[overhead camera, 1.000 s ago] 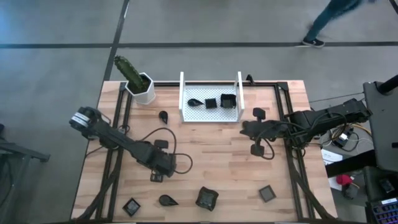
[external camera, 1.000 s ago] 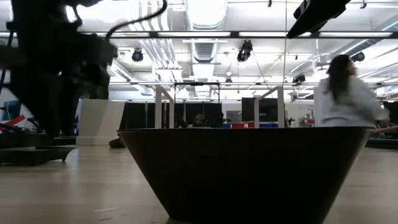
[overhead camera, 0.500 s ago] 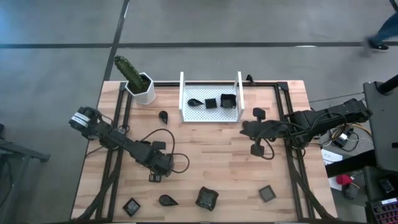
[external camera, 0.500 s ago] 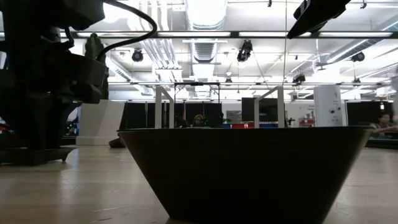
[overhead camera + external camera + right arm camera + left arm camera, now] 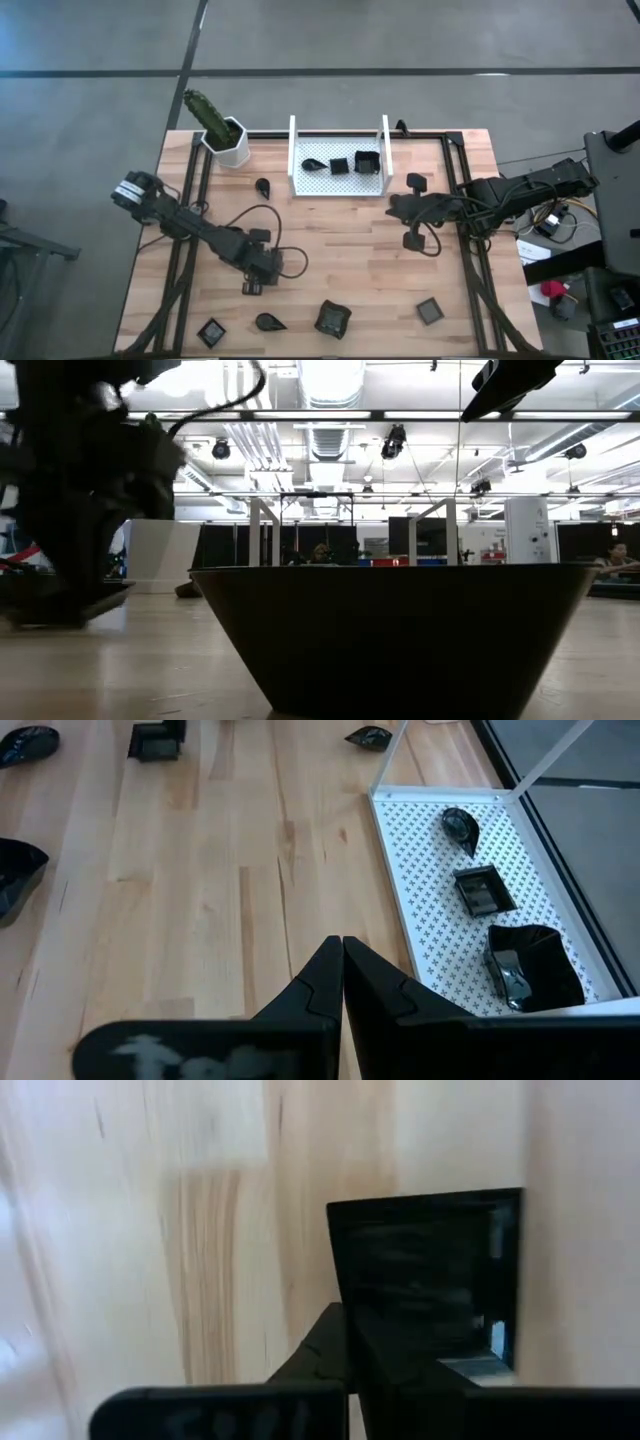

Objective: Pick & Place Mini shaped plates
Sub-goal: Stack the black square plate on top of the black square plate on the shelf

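The coming move turns on the left gripper (image 5: 343,1312) and the small square plate (image 5: 425,1250) at its tips. On the high view they sit toward 7 o'clock of the wooden table (image 5: 350,260). In the left wrist view the two dark fingers are pressed together with no gap. They meet right at the plate's near corner, with its side edge running on almost in line with them. I cannot tell whether that thin rim is caught between the pads or the fingers have closed just beside it. Being square, the plate has no long axis to line up with, so it matters only whether the rim is in the pinch. The white perforated tray (image 5: 300,187) lies toward 1 o'clock from this gripper, well apart. It already holds a teardrop plate (image 5: 312,165), a small square one (image 5: 339,165) and a deeper square dish (image 5: 366,162). The right gripper (image 5: 342,945) waits near 3 o'clock of the table, fingers together on nothing. It is nearer the tray, but well away from this plate. More plates lie along the 6 o'clock edge, and one teardrop (image 5: 262,186) sits just beside the tray at its 9 o'clock.
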You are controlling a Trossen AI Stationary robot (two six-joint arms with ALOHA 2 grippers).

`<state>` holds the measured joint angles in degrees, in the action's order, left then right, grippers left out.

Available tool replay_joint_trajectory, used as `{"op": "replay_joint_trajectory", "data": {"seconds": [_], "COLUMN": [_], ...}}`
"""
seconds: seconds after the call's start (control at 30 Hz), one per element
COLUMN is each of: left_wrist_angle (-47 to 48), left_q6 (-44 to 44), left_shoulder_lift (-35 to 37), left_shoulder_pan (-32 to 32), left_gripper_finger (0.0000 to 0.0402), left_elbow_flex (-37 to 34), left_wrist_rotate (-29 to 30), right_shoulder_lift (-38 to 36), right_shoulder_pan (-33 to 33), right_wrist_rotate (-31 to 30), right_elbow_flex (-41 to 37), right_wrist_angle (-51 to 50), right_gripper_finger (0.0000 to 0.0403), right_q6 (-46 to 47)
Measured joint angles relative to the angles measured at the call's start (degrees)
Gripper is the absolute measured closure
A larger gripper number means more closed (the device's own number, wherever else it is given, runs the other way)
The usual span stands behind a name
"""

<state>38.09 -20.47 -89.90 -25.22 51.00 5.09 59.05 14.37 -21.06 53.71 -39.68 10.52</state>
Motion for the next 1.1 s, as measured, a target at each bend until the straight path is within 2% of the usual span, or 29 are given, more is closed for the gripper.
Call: {"op": "replay_joint_trajectory", "data": {"seconds": [0.23,0.57,0.9,1.1], "left_wrist_angle": [-1.55,-6.95,-1.28,2.7], "left_q6": [5.53,7.16,19.97,27.77], "left_shoulder_lift": [0.04,-0.14,-0.19,-3.8], "left_shoulder_pan": [4.15,15.3,26.88,34.45], "left_gripper_finger": [0.0401,0.0401,0.0401,0.0401], "left_elbow_flex": [6.53,13.52,28.47,36.98], "left_wrist_rotate": [0.98,0.98,0.14,-0.74], "right_shoulder_lift": [0.0,0.0,0.0,0.0], "right_shoulder_pan": [0.0,0.0,0.0,0.0], "right_wrist_rotate": [-0.02,-0.02,0.0,0.02], "right_elbow_flex": [-0.04,-0.05,-0.04,-0.04], "right_wrist_angle": [0.07,0.09,0.11,0.11], "right_gripper_finger": [0.0394,0.0394,0.0394,0.0394], "right_q6": [-0.2,-0.2,-0.62,-0.63]}}
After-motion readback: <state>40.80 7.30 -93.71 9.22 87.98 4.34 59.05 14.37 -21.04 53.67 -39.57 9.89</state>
